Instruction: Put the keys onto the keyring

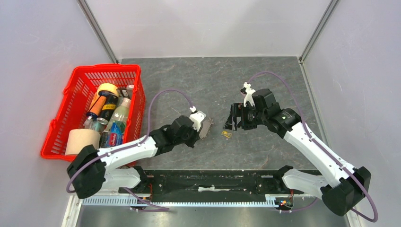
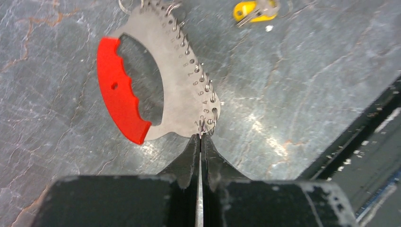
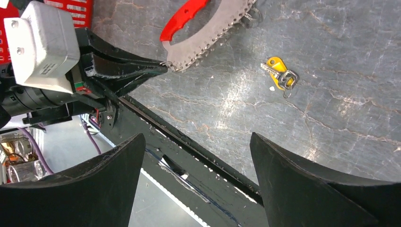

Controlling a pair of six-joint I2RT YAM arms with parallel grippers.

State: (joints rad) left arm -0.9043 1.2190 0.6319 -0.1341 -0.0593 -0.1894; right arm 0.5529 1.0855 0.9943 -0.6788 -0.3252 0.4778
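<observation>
The keyring [image 2: 179,90] is a flat grey metal crescent with a red curved grip [image 2: 118,90] and a row of small wire rings along its outer edge. It is held up off the table near the middle and shows in the right wrist view [image 3: 208,28]. My left gripper [image 2: 200,137] is shut on its near corner, at the last small ring. One yellow-headed key [image 1: 227,135] with a small ring lies loose on the table [image 2: 255,9] [image 3: 280,74]. My right gripper [image 1: 231,120] is open and empty [image 3: 197,137], just above and right of the key.
A red plastic basket [image 1: 106,67] full of bottles, cans and a paper roll stands at the left. The black base rail [image 1: 213,182] runs along the near table edge. Grey walls close in the back and both sides.
</observation>
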